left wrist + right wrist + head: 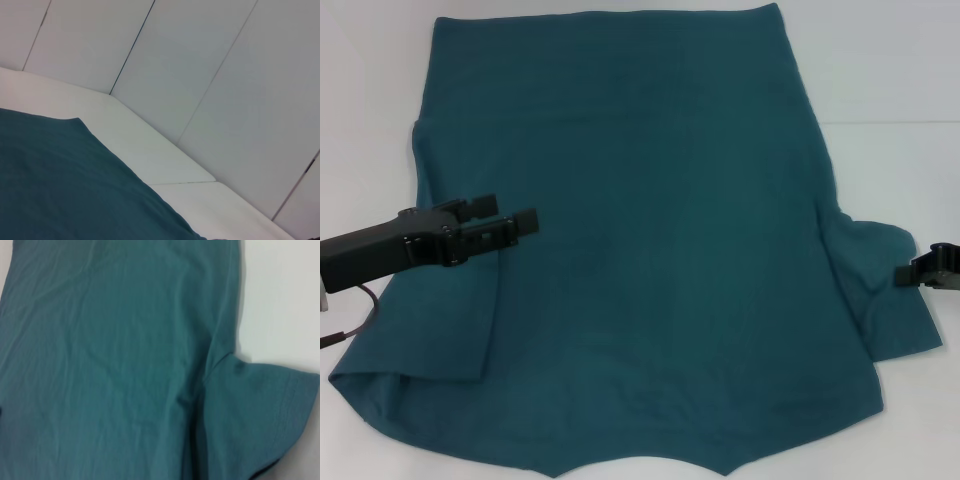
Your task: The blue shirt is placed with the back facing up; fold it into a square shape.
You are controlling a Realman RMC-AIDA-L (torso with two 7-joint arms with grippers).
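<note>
Shirt: the blue shirt (650, 250) is lying back-up on the white surface (890, 70), hem at far edge, collar end nearest the robot. Plain back showing, no lettering visible.
L side: left sleeve and side panel look already turned inward over the body; a straight fold edge is running along the shirt's left side, w/ the flap lying flat near the L arm.
R side: right sleeve (885, 285) is sticking out flat on the surface, not yet folded in; right wrist view is showing it (260, 410) spread beside the body seam.
L gripper: left gripper (505, 220) is hovering over the folded-in L portion, jaws parted w/ nothing between them; probably released so the fold lies undisturbed.
R gripper: right gripper (920, 270) is sitting at the outer edge of the right sleeve, just at frame edge; jaws are closing, can't tell whether it's touching cloth.
Step (judgement): R sleeve fold-in likely next; then lengthwise halving to get a square.
Risk: soft cotton, so a one-layer pinch may be dragging the body askew.
</note>
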